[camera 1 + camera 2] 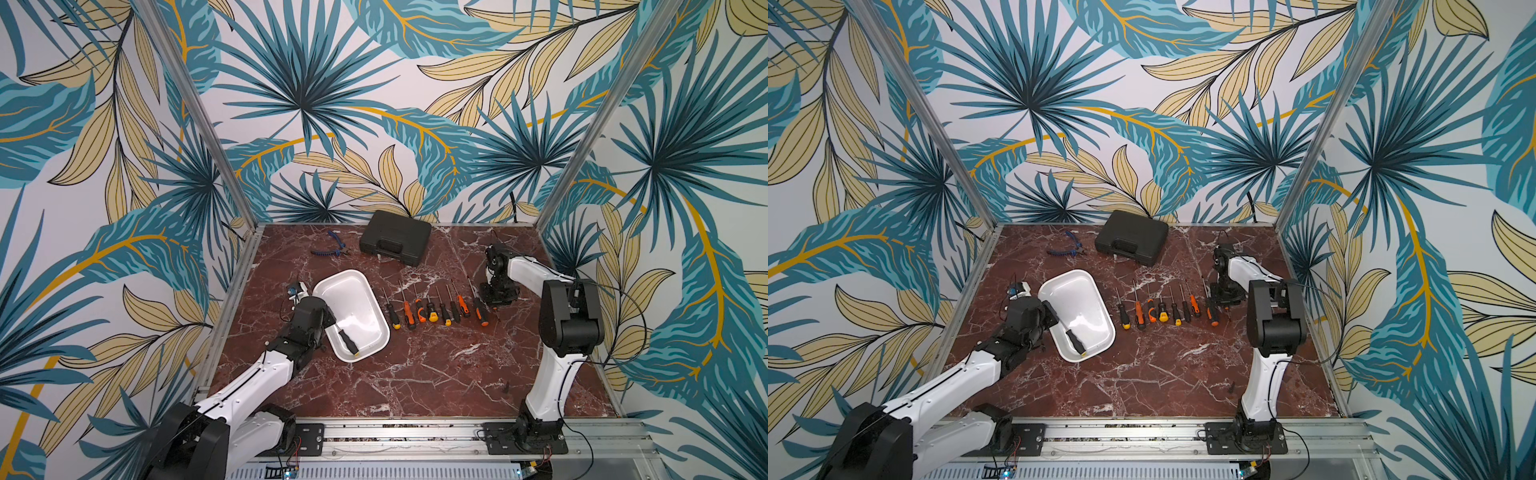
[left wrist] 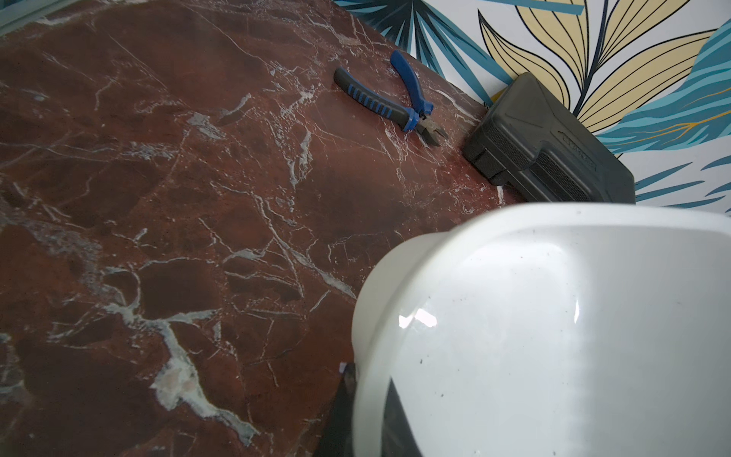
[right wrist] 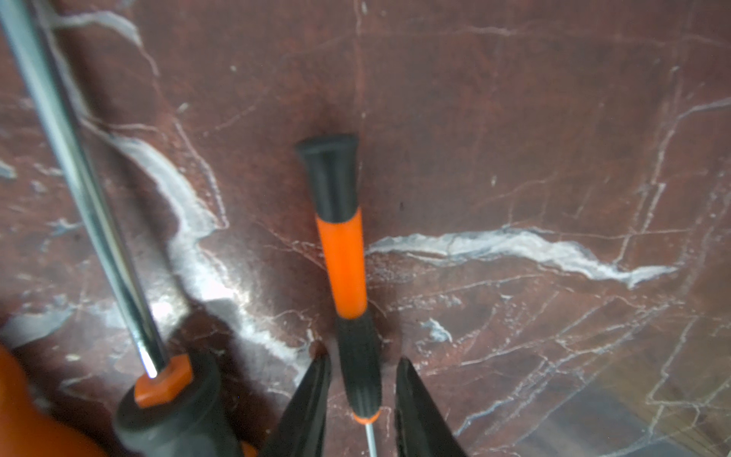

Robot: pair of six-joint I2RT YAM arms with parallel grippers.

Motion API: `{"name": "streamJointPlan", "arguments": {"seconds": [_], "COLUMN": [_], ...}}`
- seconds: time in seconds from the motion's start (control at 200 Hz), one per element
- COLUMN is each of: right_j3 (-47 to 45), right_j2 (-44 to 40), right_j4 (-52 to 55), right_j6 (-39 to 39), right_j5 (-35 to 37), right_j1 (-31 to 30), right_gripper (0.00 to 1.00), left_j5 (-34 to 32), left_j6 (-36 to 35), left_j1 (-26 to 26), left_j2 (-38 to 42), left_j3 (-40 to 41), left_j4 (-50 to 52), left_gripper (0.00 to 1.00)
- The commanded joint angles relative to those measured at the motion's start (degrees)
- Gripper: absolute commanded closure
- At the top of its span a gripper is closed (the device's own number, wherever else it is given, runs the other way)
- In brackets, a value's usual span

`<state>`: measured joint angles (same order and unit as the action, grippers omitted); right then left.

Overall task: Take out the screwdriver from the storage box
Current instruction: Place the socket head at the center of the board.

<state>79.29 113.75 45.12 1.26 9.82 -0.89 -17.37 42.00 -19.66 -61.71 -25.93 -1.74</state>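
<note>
Illegible embossed lettering on black case [image 2: 526, 130]

White walls painted with big blue and yellow leaves [image 1: 374, 104] stand left, right and far around a dark red stone table top with white lines [image 1: 436, 374], with grey metal posts [image 1: 197, 112] at the far corners and a grey metal rail [image 1: 415, 432] along the near edge.

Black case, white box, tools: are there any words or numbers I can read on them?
black case: raised lettering on its lid, too blurred to read.
storage box: no writing shows.
pliers, screwdrivers: no writing can be made out.
</note>
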Motion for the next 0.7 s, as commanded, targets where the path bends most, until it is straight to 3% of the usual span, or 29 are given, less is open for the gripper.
{"name": "streamJointPlan", "arguments": {"seconds": [0.0, 0.255, 0.491, 0.696], "right_j3": [0.86, 2.62, 0.59, -2.26], "right_j2": [-2.71, -17.1, -28.12, -26.74], "right_j4": [2.18, 7.12, 0.9, -10.85], "right_j6": [0.19, -1.81, 1.9, 9.14], "right_j5": [-1.19, -2.3, -10.31, -12.31], "right_j1": [-0.08, -4.93, -23.09, -37.96], "right_gripper": [0.66, 0.64, 0.63, 0.62], "left_j5": [-0.77, -0.83, -0.74, -0.48], "left_j6": [0.3, -0.1, -0.15, -0.35], "left_j1": [0.67, 0.65, 0.68, 0.69], "left_j2": [1.24, 1.07, 0.46, 0.37], "left_j3": [0.09, -1.03, -1.55, -2.01], "left_j4": [-1.01, -0.17, -0.29, 0.16], "left_gripper": [1.0, 1.0, 1.0, 1.0]}}
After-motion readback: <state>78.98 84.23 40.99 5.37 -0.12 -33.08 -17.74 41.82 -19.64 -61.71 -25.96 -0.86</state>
